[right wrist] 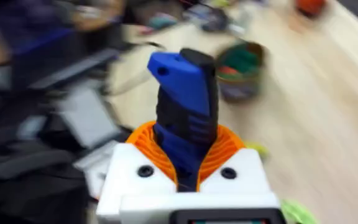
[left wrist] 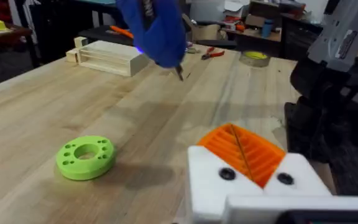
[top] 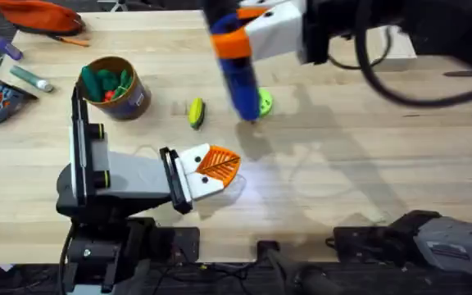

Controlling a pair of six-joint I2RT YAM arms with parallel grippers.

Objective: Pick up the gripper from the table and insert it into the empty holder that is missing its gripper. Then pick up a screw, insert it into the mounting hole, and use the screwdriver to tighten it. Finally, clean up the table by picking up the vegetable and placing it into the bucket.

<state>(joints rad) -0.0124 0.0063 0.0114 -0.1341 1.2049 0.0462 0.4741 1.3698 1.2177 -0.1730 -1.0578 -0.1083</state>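
Blue is what I see first: the screwdriver (top: 240,78) hangs upright in my right claw (top: 244,45), the orange ribbed pads clamped on its barrel, and its thin bit points down in the air, well apart from the green disc (top: 263,102) on the pale wooden counter (top: 367,172). From the right wrist camera the screwdriver (right wrist: 185,106) stands squeezed between the two orange pads of that claw (right wrist: 188,165), its blue and black body rising clear of the white finger bases. I'll place the rest by the green disc. The vegetable (top: 196,112), yellow with green ends, lies on the counter near the disc, on the side toward the bucket (top: 115,87). The bucket stands farther off on that same side, brown with a tan rim and a label, with green and orange toy pieces inside. My left claw (top: 220,166) sits low over the counter on the near side of the disc, well apart from it, its orange pads pressed together with nothing between them. The left wrist camera shows that claw (left wrist: 244,152) shut the same way, the disc (left wrist: 86,157) flat on the wood ahead, and the screwdriver (left wrist: 154,28) beyond it, blurred, its bit well clear of the counter.
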